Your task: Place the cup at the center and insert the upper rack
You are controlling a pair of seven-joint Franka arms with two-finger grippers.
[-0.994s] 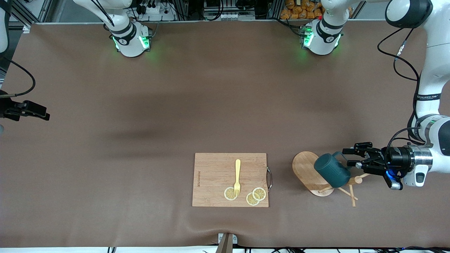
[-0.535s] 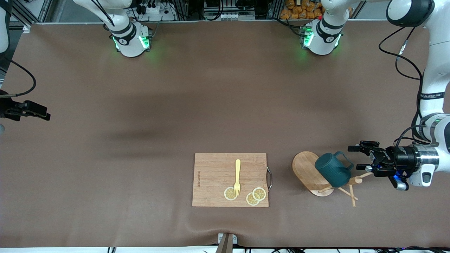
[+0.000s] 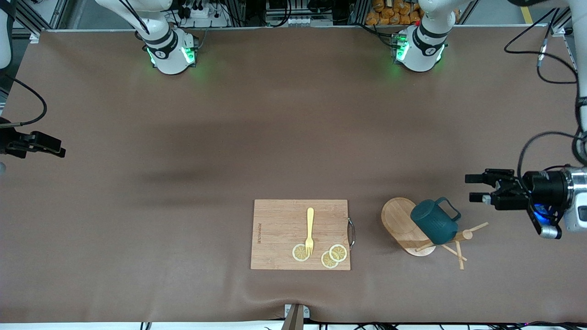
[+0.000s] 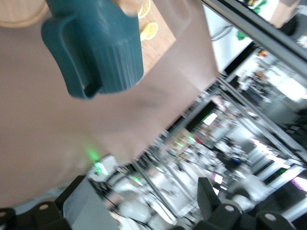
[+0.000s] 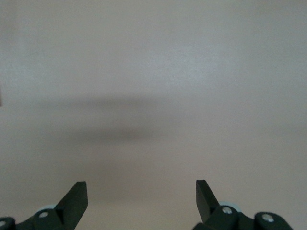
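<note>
Ribbed dark teal mug (image 3: pixel 434 222) hanging on the upright light wooden mug tree (image 3: pixel 415 229), handle toward the empty, spread left gripper (image 3: pixel 473 188) nearby; right gripper (image 3: pixel 54 147), also spread, waits well apart.

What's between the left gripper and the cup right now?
Nothing: in the front view only bare brown table mat separates the open left gripper from the cup, which hangs on the upper rack. The right gripper waits, open.
</note>
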